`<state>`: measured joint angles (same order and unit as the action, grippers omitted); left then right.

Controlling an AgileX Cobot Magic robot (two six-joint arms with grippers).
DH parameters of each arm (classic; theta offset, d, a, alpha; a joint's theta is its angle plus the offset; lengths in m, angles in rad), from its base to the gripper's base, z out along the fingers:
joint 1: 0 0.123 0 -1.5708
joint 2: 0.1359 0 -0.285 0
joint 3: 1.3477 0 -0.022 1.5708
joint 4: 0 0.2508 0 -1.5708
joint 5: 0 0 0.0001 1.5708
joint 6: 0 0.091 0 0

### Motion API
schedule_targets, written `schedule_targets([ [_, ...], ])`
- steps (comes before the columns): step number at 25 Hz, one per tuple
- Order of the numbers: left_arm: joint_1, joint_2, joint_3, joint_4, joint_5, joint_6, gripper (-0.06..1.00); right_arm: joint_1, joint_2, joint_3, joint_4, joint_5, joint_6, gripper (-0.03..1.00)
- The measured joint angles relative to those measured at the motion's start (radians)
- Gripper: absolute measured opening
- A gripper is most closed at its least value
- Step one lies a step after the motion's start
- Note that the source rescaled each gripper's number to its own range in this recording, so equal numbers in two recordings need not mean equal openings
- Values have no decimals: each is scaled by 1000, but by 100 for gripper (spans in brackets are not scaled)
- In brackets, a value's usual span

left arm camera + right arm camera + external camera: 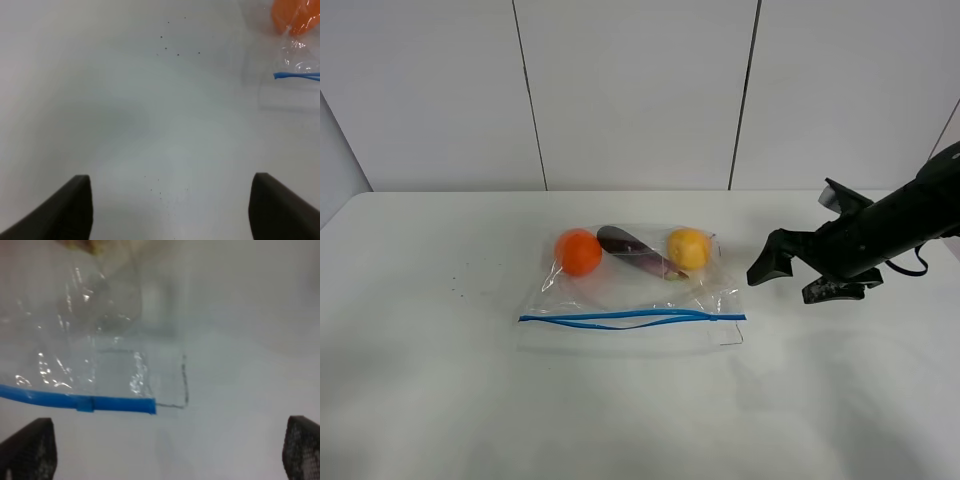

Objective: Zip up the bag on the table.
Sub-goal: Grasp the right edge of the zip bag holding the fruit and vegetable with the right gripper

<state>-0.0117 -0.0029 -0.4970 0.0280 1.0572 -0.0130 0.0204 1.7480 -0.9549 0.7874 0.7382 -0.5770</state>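
The clear plastic bag [632,290] lies flat mid-table [420,400], with an orange [578,252], a purple vegetable [638,254] and a yellow fruit [688,248] showing through it. Its blue zip strip [630,318] runs along the near edge, and its two lines part slightly in the middle. My right gripper [802,279] hovers open just right of the bag. In the right wrist view the strip's end [120,404] lies ahead of the open right gripper [165,452]. My left gripper [170,212] is open over bare table; the bag's corner [300,60] and the orange [297,15] sit at that view's edge.
A white panelled wall [630,90] stands behind the table's far edge. Tiny dark specks [170,45] dot the tabletop near the bag's left end. A thin black mark [185,380] sits on the table just past the strip's right end.
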Motion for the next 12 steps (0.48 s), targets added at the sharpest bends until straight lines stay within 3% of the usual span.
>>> schedule_targets([
  [12, 0, 0, 0, 0, 0, 0, 100, 0, 235, -147, 225, 185, -232, 100],
])
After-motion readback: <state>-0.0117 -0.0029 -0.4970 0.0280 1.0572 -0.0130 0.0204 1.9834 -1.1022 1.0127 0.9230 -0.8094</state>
